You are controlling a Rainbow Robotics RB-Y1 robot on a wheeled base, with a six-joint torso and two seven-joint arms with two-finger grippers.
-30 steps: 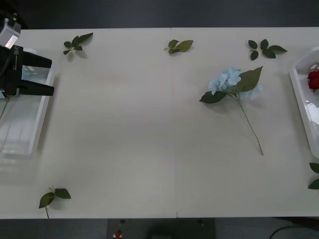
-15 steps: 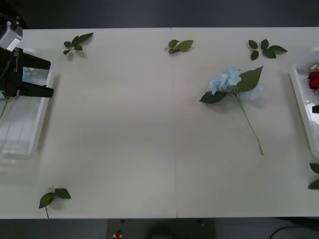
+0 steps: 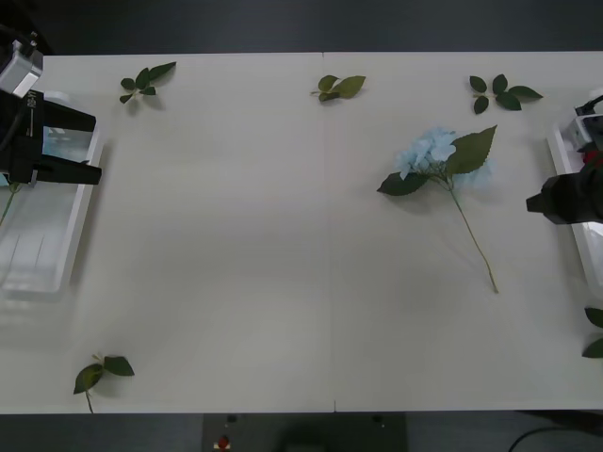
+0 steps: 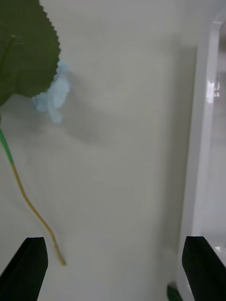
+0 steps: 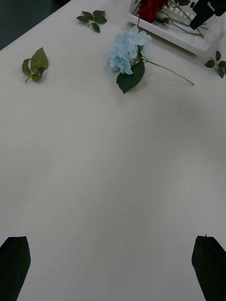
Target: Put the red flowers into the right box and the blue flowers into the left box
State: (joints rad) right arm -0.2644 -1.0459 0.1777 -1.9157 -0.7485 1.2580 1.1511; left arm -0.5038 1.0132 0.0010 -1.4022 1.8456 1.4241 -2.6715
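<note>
One blue flower (image 3: pixel 435 153) remains on my worktop (image 3: pixel 283 245) at 2 o'clock; red flowers (image 5: pixel 149 7) boxed. Right gripper (image 4: pixel 113 268) and left gripper (image 5: pixel 110 263): fingers wide, empty.

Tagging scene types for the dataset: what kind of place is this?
Probably a lab or test bench, not a home: a plain white table against a dark floor, a translucent white tray at either end, and artificial flowers such as a blue flower laid out for sorting.

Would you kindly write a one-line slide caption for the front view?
One blue flower lies on the table between the left gripper over the left box and the right gripper beside the right box.
</note>
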